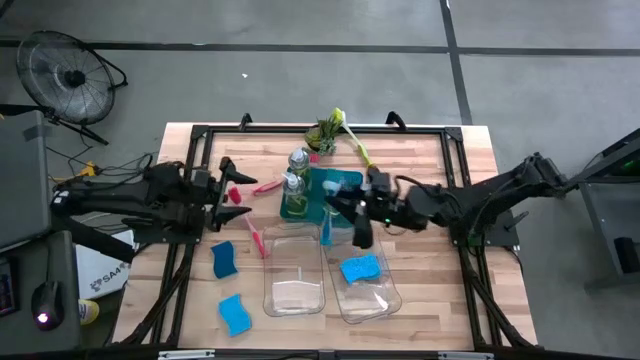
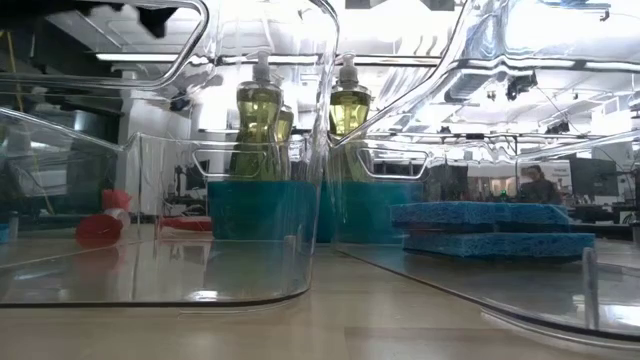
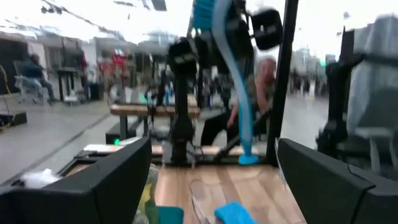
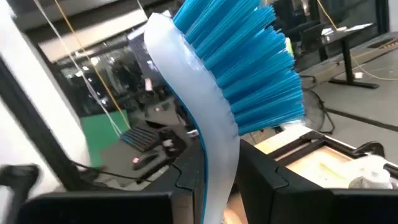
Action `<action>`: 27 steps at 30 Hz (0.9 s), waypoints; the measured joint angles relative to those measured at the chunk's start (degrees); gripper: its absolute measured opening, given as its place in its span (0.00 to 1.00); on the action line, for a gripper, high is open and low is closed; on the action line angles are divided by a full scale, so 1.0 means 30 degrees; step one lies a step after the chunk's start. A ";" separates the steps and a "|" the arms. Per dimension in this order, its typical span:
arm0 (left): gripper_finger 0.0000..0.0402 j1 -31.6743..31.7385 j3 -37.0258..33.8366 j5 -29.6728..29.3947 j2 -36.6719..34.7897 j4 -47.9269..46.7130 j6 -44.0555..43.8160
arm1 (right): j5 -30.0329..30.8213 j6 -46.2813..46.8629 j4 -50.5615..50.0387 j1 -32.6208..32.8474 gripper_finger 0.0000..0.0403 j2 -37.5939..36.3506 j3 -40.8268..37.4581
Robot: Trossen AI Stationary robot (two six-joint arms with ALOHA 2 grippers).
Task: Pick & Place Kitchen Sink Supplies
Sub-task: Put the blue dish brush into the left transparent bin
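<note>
My right gripper [image 1: 352,208] is shut on a blue dish brush [image 1: 325,225] above the teal tray [image 1: 312,208] and the clear bins. The brush's blue bristles [image 4: 249,68] fill the right wrist view. Two pump bottles of yellow-green soap [image 1: 295,178] stand in the tray. A blue sponge [image 1: 360,268] lies in the right bin [image 1: 372,300]; two more [image 1: 223,258] [image 1: 235,312] lie on the table. Red-pink brushes [image 1: 265,185] [image 1: 257,238] lie flat there too. A yellow-green brush [image 1: 352,138] leans by the plant. My left gripper [image 1: 238,203] is open, left of the tray. My right gripper holds the blue brush by its white neck [image 4: 214,155], just below the bristle head, pinched between the two fingers. The head points up past the fingers. The blue handle [image 3: 239,93] hangs down below the gripper, its free end [image 3: 249,159] well above the table near the bins.
A second clear bin [image 1: 295,285] sits left of the right bin, near the table's near edge. A small green potted plant [image 1: 325,132] stands behind the tray. A black frame runs round the tabletop. A fan stands on the floor at far left.
</note>
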 joint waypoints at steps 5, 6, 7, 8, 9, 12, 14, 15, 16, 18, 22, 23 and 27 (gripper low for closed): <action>0.86 0.0004 0.3015 0.1450 0.3822 -0.1024 0.1405 | -0.1628 -0.0504 -0.2053 -0.1007 0.17 0.1340 0.2291; 0.86 0.0000 0.3469 0.1524 0.4445 -0.1035 0.1445 | -0.1764 -0.0623 -0.2558 -0.1121 0.17 0.1538 0.2753; 0.86 0.0000 0.3912 0.1539 0.5014 -0.0990 0.1458 | -0.1833 -0.0866 -0.2998 -0.1210 0.17 0.1699 0.3138; 0.86 0.0000 0.4278 0.1529 0.5501 -0.0986 0.1456 | -0.1911 -0.1129 -0.3495 -0.1245 0.17 0.1810 0.3521; 0.86 0.0000 0.4598 0.1482 0.5984 -0.0991 0.1468 | -0.1923 -0.1459 -0.3968 -0.1283 0.17 0.1878 0.3842; 0.86 0.0000 0.5331 0.1291 0.7257 -0.0899 0.1342 | -0.1893 -0.2351 -0.4970 -0.1300 0.17 0.1909 0.4655; 0.86 0.0000 0.5806 0.1323 0.8145 -0.0469 0.1000 | -0.1894 -0.3048 -0.5330 -0.1301 0.17 0.1902 0.4936; 0.86 0.0000 0.6045 0.1394 0.8594 -0.0354 0.0868 | -0.1886 -0.3433 -0.5308 -0.1355 0.17 0.1902 0.4957; 0.86 -0.0003 0.6339 0.1404 0.9096 -0.0289 0.0722 | -0.1894 -0.3760 -0.5312 -0.1455 0.17 0.1902 0.4957; 0.86 -0.0069 0.6951 0.1389 1.0139 -0.0273 0.0435 | -0.1949 -0.4065 -0.5285 -0.1712 0.17 0.1902 0.4921; 0.86 -0.0160 0.8399 0.1196 1.2143 -0.0299 0.0351 | -0.2784 -0.4487 -0.5209 -0.2259 0.17 0.1902 0.4920; 0.86 -0.0160 0.8817 0.1229 1.2617 -0.0289 0.0352 | -0.3014 -0.4602 -0.5284 -0.2359 0.17 0.1902 0.4920; 0.86 -0.0160 1.0351 0.1235 1.4284 -0.0268 0.0351 | -0.3395 -0.4864 -0.5643 -0.2617 0.17 0.1902 0.4920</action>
